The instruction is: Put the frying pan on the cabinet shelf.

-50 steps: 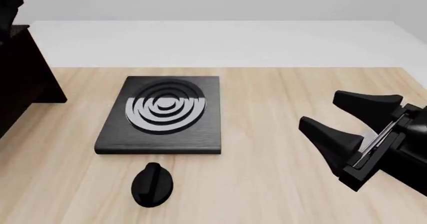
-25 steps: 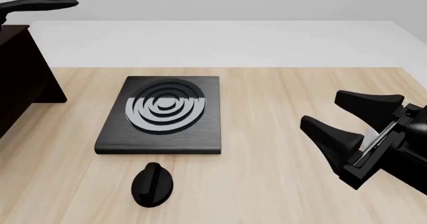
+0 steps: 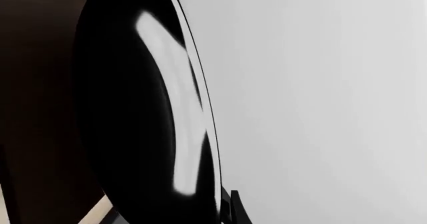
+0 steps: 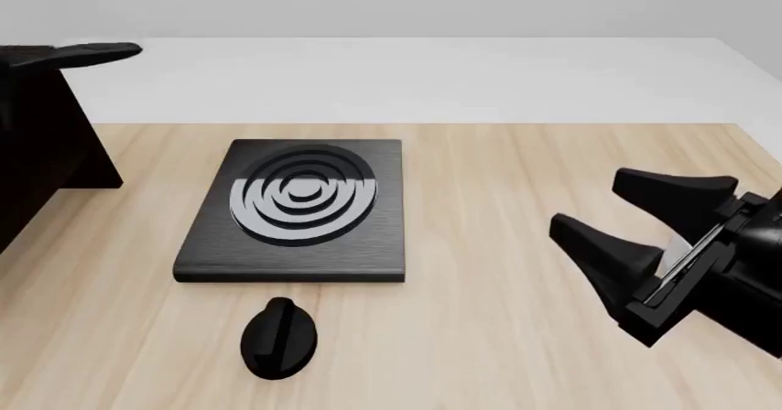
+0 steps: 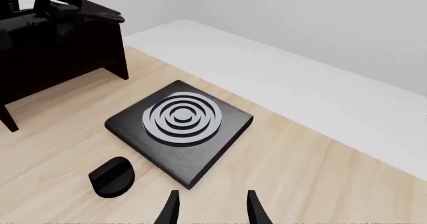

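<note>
Right gripper [image 4: 635, 236], lower right of the front view, hangs over bare table [image 4: 514, 209], fingers spread wide, nothing between them; its two fingertips [image 5: 170, 211] show at the bottom edge of the right wrist view. Black knob [image 4: 280, 337] lies low centre-left on the table, just in front of the stove plate [image 4: 297, 210], a black square with silver rings, mid-left of the front frame. Cabinet [image 4: 37, 145] at the left edge, very dark. Frying pan [image 5: 40, 1] sits up at the cabinet's top in the upper left of the right wrist view; its long handle [image 4: 86, 55] sticks out rightward at the front view's upper left. Left gripper [image 5: 33, 16] is a dark shape at the pan; can't tell if clenched or released. Left wrist view is filled by the pan's glossy black inside [image 3: 133, 114] with its thin pale rim.
</note>
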Controlling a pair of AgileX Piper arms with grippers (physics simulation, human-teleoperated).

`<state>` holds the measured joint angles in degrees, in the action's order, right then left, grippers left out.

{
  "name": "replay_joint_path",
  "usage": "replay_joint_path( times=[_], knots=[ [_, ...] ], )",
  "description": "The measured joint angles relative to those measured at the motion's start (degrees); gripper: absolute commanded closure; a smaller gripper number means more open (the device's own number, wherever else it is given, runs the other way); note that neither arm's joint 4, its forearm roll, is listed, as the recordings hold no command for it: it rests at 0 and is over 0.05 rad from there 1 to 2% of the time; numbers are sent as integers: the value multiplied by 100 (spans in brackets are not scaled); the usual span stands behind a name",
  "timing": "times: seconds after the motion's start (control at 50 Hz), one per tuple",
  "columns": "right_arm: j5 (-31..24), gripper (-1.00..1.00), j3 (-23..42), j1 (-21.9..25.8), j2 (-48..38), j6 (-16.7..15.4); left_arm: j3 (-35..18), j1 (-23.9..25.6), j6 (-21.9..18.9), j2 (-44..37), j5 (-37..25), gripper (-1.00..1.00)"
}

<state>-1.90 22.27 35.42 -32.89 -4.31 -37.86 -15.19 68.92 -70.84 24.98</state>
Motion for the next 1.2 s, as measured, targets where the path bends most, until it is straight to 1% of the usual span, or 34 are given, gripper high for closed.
replay_joint_path(
  times=[0.3, 0.66, 0.68, 0.94, 1.2],
  knots=[
    [98, -100, -96, -27, -40, -7, 130, -211, 108, -222, 311, 100],
    [12, -100, -30, -48, 27, -57, 208, -243, 157, -282, 527, 100],
    [5, -100, -26, -50, 35, -59, 211, -244, 161, -283, 533, -100],
    [-13, -100, -36, -65, 79, -77, 278, -228, 123, -210, 619, -100],
    [27, -100, -70, -36, 160, -115, 433, -56, 33, 95, 578, -100]
  ],
)
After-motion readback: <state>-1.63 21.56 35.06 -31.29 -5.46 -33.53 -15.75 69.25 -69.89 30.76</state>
